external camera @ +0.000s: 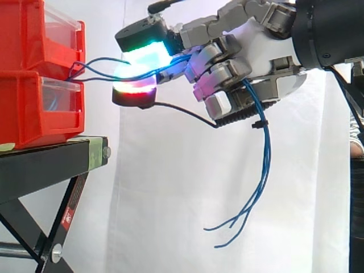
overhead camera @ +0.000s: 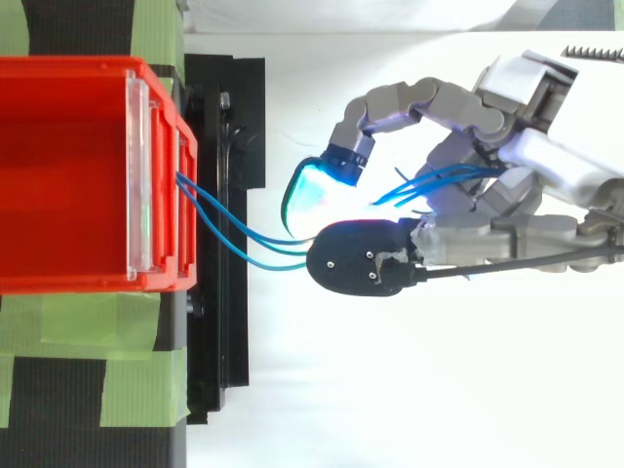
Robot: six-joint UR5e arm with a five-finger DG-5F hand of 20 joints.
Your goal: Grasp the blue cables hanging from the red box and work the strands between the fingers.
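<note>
Thin blue cables (external camera: 95, 63) come out of the front of the stacked red bins (external camera: 34, 74) and run right into my hand (external camera: 227, 68). The strands pass between glowing fingertips (external camera: 147, 57) lit green, cyan and red, then cross the palm. Their loose ends (external camera: 259, 187) hang down below the hand, well clear of the stand. From above, the cables (overhead camera: 239, 234) leave the red bin (overhead camera: 68, 175) and vanish between curled fingers (overhead camera: 400, 102) and the black-capped thumb (overhead camera: 356, 258). My hand is shut on the strands.
The bins sit on a black stand (external camera: 51, 159) with green tape strips (overhead camera: 136, 370) on its top. A white curtain (external camera: 170, 199) hangs behind. At the far right edge of the side view stands a person (external camera: 357, 148).
</note>
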